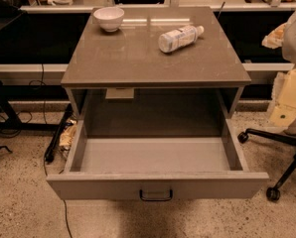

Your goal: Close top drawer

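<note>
Nearest the lens is the plain flat front panel of the wide, shallow grey-brown top drawer [88, 186], pulled far out of its cabinet toward the camera. Its bare grey interior is in full view. A small dark metal bar handle [156, 195] sits at the centre of that panel, with nothing touching it. Behind the drawer, the flat grey-brown cabinet top [138, 58] overhangs the dark cavity the drawer slid out of, and a pale rectangular label [120, 93] hangs just under its front edge. On the top, a small white ceramic bowl [109, 18] stands upright near the far left corner. A clear plastic bottle with a white label [180, 37] lies on its side toward the far right, well apart from the bowl. A black office-chair base on castors [279, 150] stands on the speckled floor [24, 207] at the right of the drawer. The right gripper is in view at the right edge, fully open, just right of the cabinet top's front right corner
</note>
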You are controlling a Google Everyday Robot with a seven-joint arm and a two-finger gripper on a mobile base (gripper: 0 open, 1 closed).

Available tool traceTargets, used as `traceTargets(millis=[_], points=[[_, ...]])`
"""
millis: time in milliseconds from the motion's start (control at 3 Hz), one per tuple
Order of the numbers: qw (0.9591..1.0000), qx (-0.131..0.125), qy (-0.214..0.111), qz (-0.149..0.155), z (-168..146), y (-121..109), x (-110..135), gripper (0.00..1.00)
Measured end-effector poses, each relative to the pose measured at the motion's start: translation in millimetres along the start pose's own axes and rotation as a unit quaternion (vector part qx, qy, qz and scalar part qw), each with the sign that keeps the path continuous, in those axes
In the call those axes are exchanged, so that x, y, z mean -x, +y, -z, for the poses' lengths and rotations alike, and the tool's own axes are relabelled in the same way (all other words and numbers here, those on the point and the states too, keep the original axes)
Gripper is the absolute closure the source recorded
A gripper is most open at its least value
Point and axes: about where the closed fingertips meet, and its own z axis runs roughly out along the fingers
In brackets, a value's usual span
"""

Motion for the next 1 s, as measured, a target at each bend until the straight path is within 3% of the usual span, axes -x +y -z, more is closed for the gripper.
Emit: traceTargets(millis=[333,667,1000], points=[[1.0000,0.000,0.000,0.000,0,0,0,0.00],[0.9965,0.045,-0.003,-0.070,-38,21,-15,0.00],[0.9783,0.104,-0.016,-0.178,-95,64,-33,0.00]])
